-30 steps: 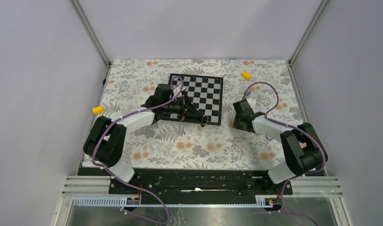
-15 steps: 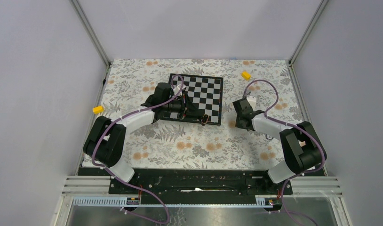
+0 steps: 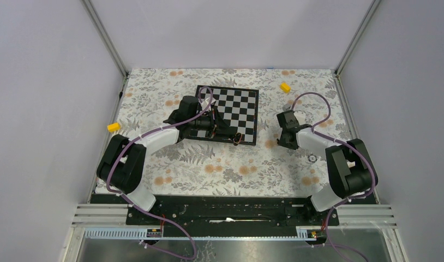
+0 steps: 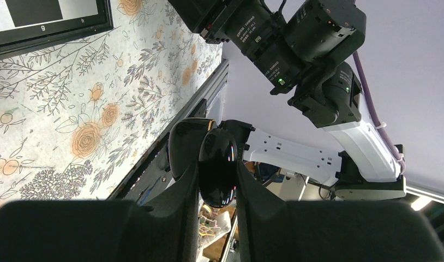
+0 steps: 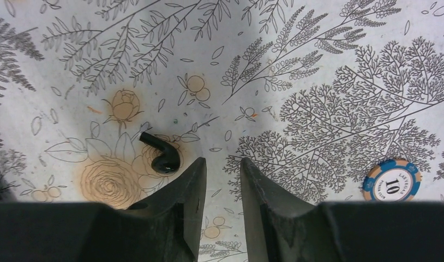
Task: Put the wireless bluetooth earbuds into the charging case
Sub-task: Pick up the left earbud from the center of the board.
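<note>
A flower-printed white worktop (image 3: 225, 169) sits boxed by metal rails and grey walls, with open room at 6 o'clock of the black-and-white chessboard (image 3: 239, 101). The left arm (image 3: 154, 139) reaches over the board's 6 o'clock edge. The right arm (image 3: 318, 143) has swung toward 3 o'clock since half a second ago and stands clear of the board. A small poker chip (image 3: 312, 158) lies beside it.

Only the left wrist view shows the left jaws clamped on the glossy black pebble-shaped charging case (image 4: 216, 161).

Only the right wrist view shows the right jaws slightly apart. A glossy black stemmed earbud (image 5: 164, 156) lies on the worktop just at their 10 o'clock. The blue-and-orange poker chip (image 5: 391, 180) lies well apart at 3 o'clock.
</note>
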`<state>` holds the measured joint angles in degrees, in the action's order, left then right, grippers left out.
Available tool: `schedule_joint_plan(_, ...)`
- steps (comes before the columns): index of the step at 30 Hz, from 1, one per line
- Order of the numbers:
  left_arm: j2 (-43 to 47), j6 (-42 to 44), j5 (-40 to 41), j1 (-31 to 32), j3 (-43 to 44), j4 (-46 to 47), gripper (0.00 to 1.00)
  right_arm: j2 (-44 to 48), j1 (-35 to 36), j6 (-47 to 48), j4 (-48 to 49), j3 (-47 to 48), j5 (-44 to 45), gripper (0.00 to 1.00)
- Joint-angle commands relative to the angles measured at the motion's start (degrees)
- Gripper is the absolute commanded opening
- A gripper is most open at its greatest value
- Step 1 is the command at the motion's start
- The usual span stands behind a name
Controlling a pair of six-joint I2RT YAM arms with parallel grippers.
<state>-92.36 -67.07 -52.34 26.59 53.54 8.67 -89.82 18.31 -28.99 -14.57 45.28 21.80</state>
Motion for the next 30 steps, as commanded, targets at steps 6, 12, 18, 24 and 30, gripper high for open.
schedule_joint_plan(6, 0.4, 0.8, -1.1, 0.0, 2.0, 2.4, 0.0, 9.3, 0.0, -5.4, 5.1, -2.1, -9.9, 0.38)
schedule_joint_plan(12, 0.4, 0.8, -1.3, 0.0, 1.9, 2.6, 0.0, 5.1, 0.0, -4.0, 4.5, -1.0, -12.0, 0.46)
schedule_joint_plan(18, 0.7, 0.7, -1.1, 0.0, 1.7, 2.6, 0.0, -0.2, 0.0, -3.1, 1.9, 1.5, -8.5, 0.48)
schedule_joint_plan(24, 0.8, 0.5, -0.9, 0.0, 1.8, 2.7, 0.0, -1.4, -0.2, -2.0, -2.3, 3.4, 0.0, 0.47)
schedule_joint_plan(30, 1.2, 0.5, -1.2, 0.0, 1.9, 2.4, 0.0, -2.1, -1.8, -0.2, -3.6, 4.5, 2.3, 0.46)
